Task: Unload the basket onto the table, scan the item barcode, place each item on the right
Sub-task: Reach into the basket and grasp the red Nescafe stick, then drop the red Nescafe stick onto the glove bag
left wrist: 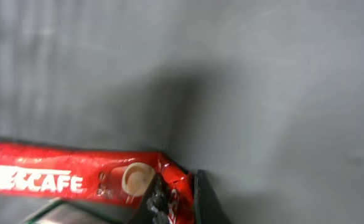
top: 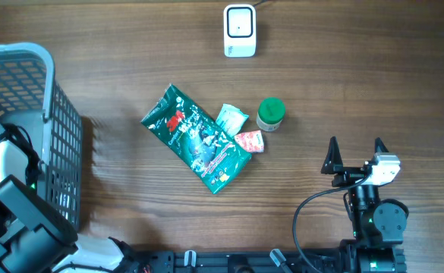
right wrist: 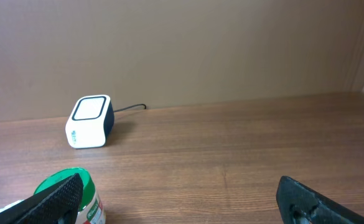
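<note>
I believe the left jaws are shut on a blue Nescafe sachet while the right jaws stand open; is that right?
Not quite: the sachet is red, not blue. The left wrist view shows the left jaws shut on a red Nescafe sachet. The rest holds: the right jaws stand open, as the right wrist view shows.

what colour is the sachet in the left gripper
Red with white Nescafe lettering; the sachet in the left gripper shows best in the left wrist view.
</note>
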`<state>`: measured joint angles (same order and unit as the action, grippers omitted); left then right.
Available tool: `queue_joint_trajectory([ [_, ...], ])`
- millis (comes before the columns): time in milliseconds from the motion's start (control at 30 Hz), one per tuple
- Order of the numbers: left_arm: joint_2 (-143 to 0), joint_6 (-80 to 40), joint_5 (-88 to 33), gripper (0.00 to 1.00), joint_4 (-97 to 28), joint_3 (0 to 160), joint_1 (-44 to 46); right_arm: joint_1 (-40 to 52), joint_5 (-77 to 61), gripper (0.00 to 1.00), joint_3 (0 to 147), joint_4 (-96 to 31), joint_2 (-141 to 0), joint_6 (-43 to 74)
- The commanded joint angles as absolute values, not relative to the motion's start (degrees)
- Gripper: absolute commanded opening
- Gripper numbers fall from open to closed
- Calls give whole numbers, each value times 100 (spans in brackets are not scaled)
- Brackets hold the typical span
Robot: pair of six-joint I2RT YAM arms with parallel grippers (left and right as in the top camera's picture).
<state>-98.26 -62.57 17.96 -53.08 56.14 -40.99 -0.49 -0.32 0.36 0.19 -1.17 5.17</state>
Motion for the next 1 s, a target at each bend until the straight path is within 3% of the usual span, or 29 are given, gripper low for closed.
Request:
queue_joint_trajectory([
  [0,-10055,-6182,1208,4,-6154,5723,-4180,-62,14,100,30,38,-80,613],
  [233,-8333,-5242,1238,4,-7019,7896,-4180,-62,14,100,30,38,-80,615],
  [367,-7225,-5256,1061,4,-6820,7985,-4180,-62,14,100,30,38,-80,613],
  [433,-6613,-4377,14,4,-6364,7985,-4180,-62,14,100,30,38,-80,613],
  [467,-6248,-3660,-1057,4,-5946,7985,-4180,-62,14,100,30,38,-80,615],
  [600,-5168,-2495,-3942,4,-5258,7983,-3955,-62,14,100,30,38,-80,613],
  [700,-4727,-1592,-5363,4,-5352,7983,-2978,-62,14,100,30,38,-80,613],
  [800,-4794,-768,-5474,4,-5815,7922,-1535,-62,14,100,30,38,-80,613],
  [967,-5349,-1651,-2976,4,-5905,7321,764,-62,14,100,30,38,-80,615],
])
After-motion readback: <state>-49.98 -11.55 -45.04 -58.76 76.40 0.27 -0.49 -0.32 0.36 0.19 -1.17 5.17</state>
